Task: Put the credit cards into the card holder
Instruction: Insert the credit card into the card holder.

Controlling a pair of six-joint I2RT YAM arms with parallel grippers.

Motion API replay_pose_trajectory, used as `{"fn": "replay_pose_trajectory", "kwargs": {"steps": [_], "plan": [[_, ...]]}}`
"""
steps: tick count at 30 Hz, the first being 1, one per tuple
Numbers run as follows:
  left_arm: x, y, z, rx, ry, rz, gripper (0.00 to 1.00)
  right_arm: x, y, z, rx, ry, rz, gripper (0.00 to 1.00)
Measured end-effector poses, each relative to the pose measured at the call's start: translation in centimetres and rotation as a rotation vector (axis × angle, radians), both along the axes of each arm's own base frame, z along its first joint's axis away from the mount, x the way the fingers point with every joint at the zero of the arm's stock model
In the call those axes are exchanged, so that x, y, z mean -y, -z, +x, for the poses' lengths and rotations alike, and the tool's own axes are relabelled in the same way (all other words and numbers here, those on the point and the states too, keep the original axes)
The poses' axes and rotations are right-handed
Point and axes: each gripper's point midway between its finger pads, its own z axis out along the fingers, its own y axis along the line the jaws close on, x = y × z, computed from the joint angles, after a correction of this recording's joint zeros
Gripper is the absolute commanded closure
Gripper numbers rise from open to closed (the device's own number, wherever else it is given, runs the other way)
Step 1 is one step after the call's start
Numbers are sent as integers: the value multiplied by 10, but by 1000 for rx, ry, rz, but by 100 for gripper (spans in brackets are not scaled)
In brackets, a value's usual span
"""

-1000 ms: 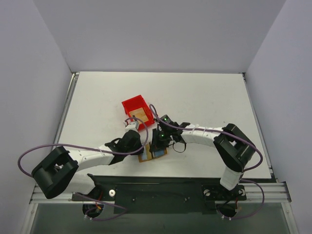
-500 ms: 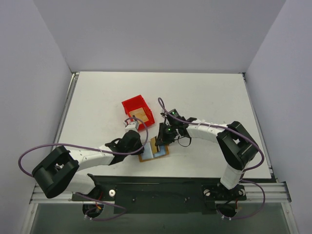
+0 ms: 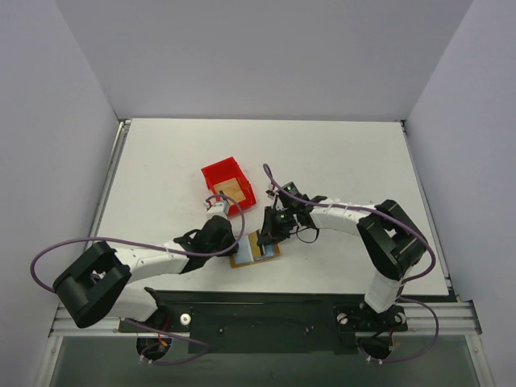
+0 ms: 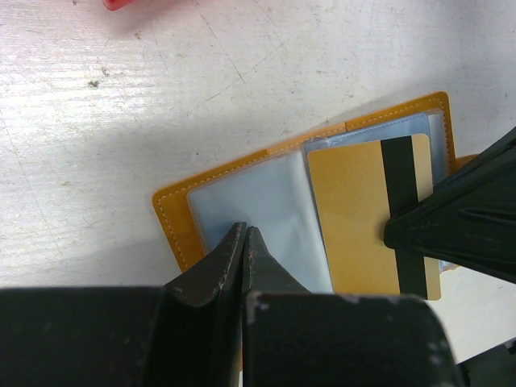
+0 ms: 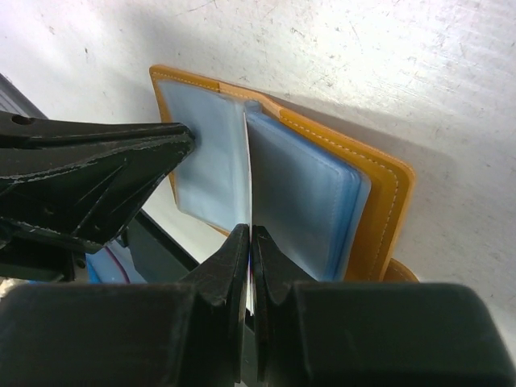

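Observation:
The orange-tan card holder (image 3: 256, 251) lies open near the table's front edge, its light blue sleeves (image 4: 250, 185) facing up. My left gripper (image 4: 244, 230) is shut, and its tip presses on the left sleeve. My right gripper (image 5: 251, 234) is shut on a golden credit card (image 4: 355, 210) with a black stripe. The card stands edge-on (image 5: 251, 181) between the sleeves at the holder's fold (image 5: 379, 201). In the top view the left gripper (image 3: 232, 239) and the right gripper (image 3: 266, 234) are a little apart over the holder. A second tan card (image 3: 234, 190) lies in the red bin.
The red plastic bin (image 3: 216, 173) stands just behind the left gripper, at the table's middle. The black base rail (image 3: 266, 310) runs along the front edge, close below the holder. Grey walls enclose the table on three sides.
The right gripper drew back to the right, uncovering the open holder, then came slightly back toward it with the card. The left gripper has stayed on the holder.

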Motion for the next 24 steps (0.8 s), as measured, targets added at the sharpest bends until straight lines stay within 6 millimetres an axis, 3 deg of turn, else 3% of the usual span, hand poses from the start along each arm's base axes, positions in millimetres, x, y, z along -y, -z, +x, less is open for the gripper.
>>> {"fn": "replay_pose_trajectory", "kwargs": {"steps": [24], "plan": [[-4,0,-2,18,-5,-13,100,-15,6,-6,-121,4,105,100]]}}
